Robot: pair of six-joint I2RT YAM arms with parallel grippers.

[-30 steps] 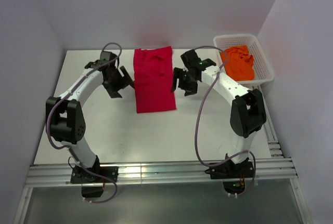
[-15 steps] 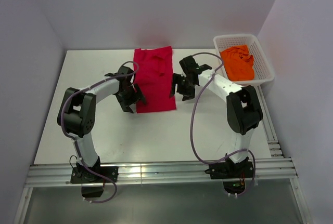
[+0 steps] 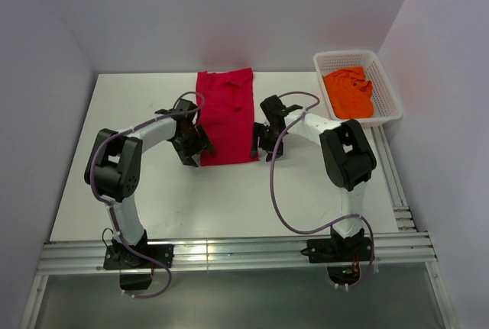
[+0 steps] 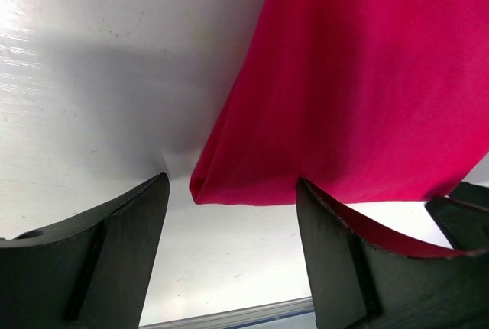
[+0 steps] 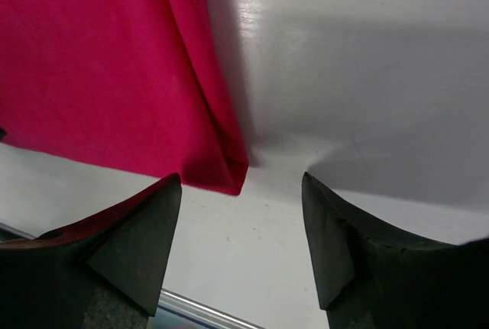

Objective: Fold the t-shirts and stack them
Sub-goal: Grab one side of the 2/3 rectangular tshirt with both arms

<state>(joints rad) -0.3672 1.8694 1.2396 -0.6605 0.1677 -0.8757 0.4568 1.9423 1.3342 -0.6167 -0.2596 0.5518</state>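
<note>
Left t-shirt [image 3: 225, 111] on table [image 3: 153, 191]; right t-shirt [image 3: 350, 92] in basket [image 3: 391, 100].

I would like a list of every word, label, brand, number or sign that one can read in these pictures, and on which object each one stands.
No text can be read in any view.
The red t-shirt is plain, with no print or tag visible.
The orange t-shirt, crumpled in the white basket, shows no print.
The left arm, right arm and table show no legible label.
</note>
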